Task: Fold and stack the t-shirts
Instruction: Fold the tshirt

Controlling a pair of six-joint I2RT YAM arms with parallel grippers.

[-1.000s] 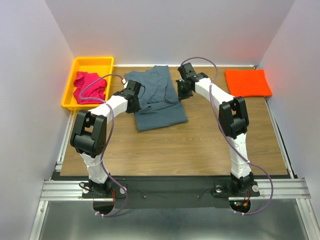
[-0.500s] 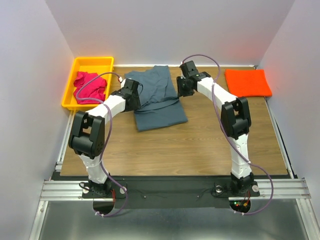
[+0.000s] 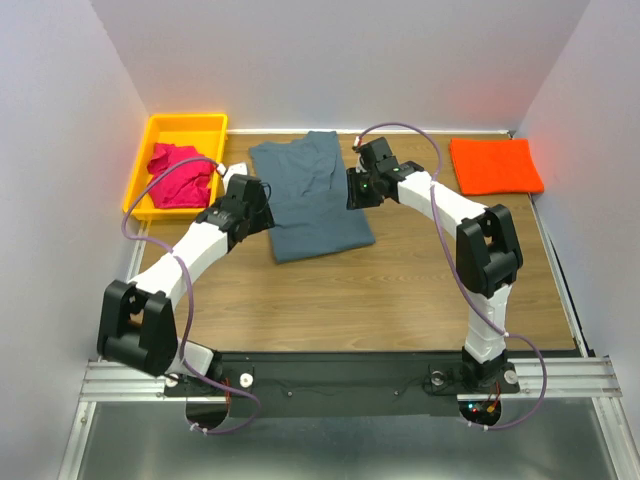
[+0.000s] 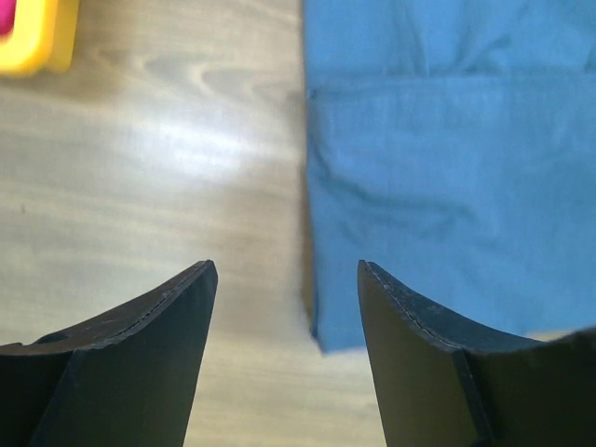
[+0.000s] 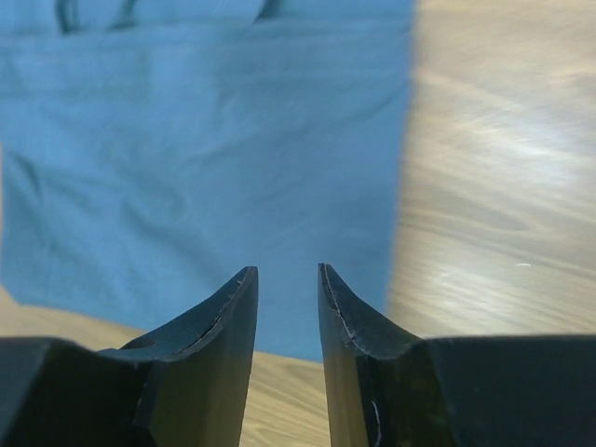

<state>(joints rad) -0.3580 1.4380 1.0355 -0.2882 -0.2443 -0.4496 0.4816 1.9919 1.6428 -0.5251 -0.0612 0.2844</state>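
The slate grey-blue t-shirt (image 3: pixel 312 200) lies flat on the wooden table, folded into a long strip. My left gripper (image 3: pixel 254 214) hovers at its left edge, open and holding nothing. In the left wrist view the left gripper (image 4: pixel 285 268) frames the grey-blue shirt's (image 4: pixel 447 186) near left corner. My right gripper (image 3: pixel 358 192) hovers at the right edge. Its fingers (image 5: pixel 285 270) stand narrowly apart, nothing between them, above the cloth (image 5: pixel 205 168). The orange t-shirt (image 3: pixel 495 165) lies folded at the far right. The magenta-pink t-shirt (image 3: pixel 180 175) is crumpled in the bin.
The yellow plastic bin (image 3: pixel 186 122) stands at the far left corner of the table; its corner (image 4: pixel 37 37) shows in the left wrist view. White walls close in on three sides. Bare wood (image 3: pixel 380 290) lies between the shirt and the arm bases.
Both grippers have opened, let go of the grey-blue shirt and drawn back toward the near side. The shirt now lies flatter. The left arm's elbow has swung down and to the left.
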